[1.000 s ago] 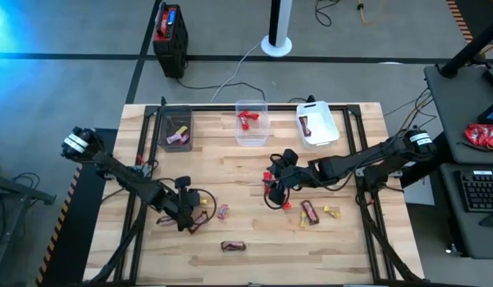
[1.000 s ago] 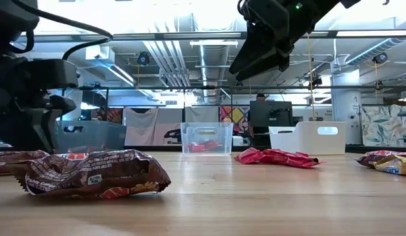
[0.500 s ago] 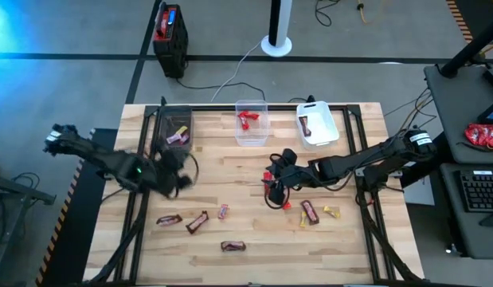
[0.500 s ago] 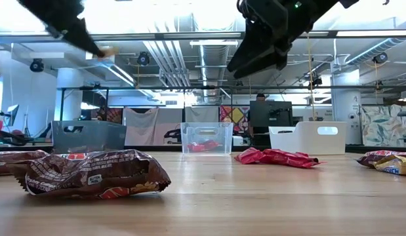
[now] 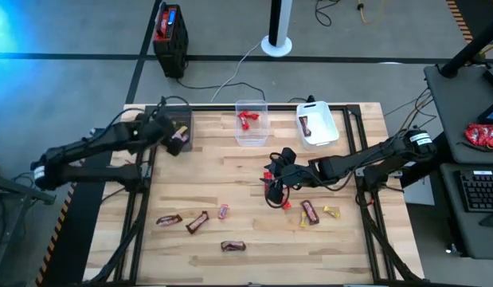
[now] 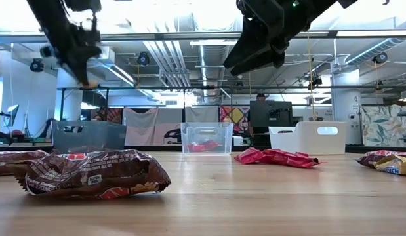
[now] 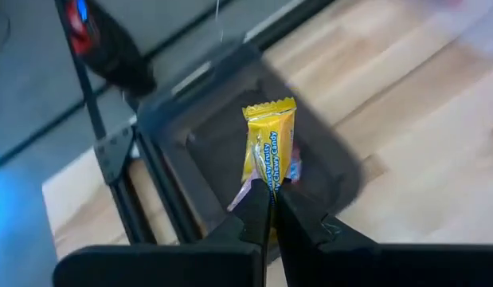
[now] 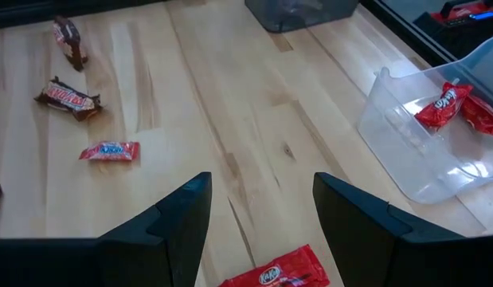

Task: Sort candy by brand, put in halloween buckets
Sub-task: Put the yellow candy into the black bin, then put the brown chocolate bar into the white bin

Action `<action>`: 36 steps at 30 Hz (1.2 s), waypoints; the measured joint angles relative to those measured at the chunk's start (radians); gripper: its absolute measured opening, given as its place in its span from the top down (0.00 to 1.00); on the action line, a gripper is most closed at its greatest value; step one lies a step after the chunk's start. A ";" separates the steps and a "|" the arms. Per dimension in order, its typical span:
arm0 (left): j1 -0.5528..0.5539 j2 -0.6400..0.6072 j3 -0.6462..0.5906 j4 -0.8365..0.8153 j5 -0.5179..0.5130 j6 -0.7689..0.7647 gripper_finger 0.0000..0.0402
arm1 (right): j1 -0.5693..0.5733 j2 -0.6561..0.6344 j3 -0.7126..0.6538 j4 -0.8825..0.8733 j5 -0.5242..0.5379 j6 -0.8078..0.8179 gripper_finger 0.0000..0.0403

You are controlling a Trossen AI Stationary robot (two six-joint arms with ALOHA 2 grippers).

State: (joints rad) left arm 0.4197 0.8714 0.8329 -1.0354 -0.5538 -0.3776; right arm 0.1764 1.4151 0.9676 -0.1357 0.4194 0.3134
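Candy sorting, left gripper over the dark grey bin.

High view: the left gripper hangs above that bin's near edge; the right gripper hovers mid-table, a red wrapper beside it, the clear bin and white bin beyond it.
Low view: a brown bar lies nearest; both grippers hang well above the wood.
Left wrist view: its fingers are clamped on a yellow chewy candy, the grey bin directly beneath.
Right wrist view: its fingers are spread wide with nothing between them, over a red Kit Kat.
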 joint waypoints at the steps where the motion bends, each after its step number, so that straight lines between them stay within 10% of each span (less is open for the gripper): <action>1: 0.044 0.011 -0.020 0.028 0.026 0.032 1.00 | 0.000 0.000 0.000 0.000 0.000 0.000 0.47; 7: 0.236 0.099 -0.044 0.142 0.276 0.191 1.00 | 0.000 0.000 0.000 0.000 0.000 0.000 0.47; 26: 0.279 0.274 -0.043 0.210 0.118 0.221 0.70 | 0.000 0.000 0.000 -0.008 0.000 0.017 0.47; 36: 0.207 0.170 -0.043 0.236 0.256 0.228 0.65 | 0.000 -0.005 0.048 -0.131 -0.032 0.200 0.47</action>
State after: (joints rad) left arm 0.6269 1.0415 0.7895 -0.7996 -0.2978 -0.1498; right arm 0.1761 1.4098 1.0153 -0.2670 0.3871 0.5130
